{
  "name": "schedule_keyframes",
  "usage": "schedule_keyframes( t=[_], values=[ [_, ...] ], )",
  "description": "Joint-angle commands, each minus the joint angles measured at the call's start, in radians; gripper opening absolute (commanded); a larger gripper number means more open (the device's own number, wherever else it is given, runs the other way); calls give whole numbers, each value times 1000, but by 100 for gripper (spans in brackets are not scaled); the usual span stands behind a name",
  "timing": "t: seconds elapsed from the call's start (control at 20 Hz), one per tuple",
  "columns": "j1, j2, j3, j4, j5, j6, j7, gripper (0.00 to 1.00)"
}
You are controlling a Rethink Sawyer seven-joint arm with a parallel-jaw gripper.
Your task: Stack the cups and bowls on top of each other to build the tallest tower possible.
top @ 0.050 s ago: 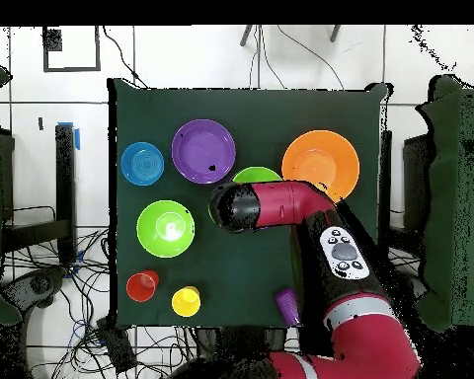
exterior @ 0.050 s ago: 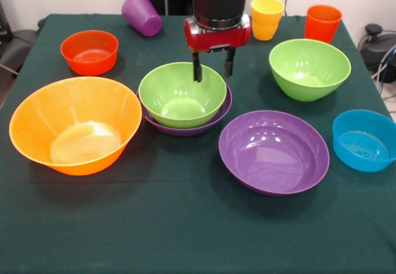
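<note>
Starting at the bottom of the front frame, the dark green surface lay bare, and above it sat the loose bowls: a purple bowl right of centre, a blue bowl at the right edge, and the big orange bowl at the left. At mid-frame stood the only stack so far, the tower: one green bowl nested in a second purple one, whose rim showed beneath it. Hanging just over that green bowl's far rim, the gripper had its fingers spread apart and gripping nothing, one finger reaching down inside the rim.

Farther up, a second green bowl sat at the right and a small red bowl at the left. Along the top of the frame, a purple cup lay tipped on its side, a yellow cup stood upright just right of the arm, and a red cup stood beside it.

By my judgement the task had barely begun: two pieces stacked, five bowls and three cups left.
</note>
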Motion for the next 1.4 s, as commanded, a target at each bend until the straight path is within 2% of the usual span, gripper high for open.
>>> schedule_keyframes(
  t=[0.05, 0.35, 0.9, 1.4],
  values=[
    [12, -117, 68, 117, 64, 111, 51, 100],
    [32, -155, 60, 140, 93, 118, 59, 100],
    [75, -172, 34, 160, 113, 89, 95, 100],
    [130, -123, -6, 123, 116, 40, 149, 100]
  ],
)
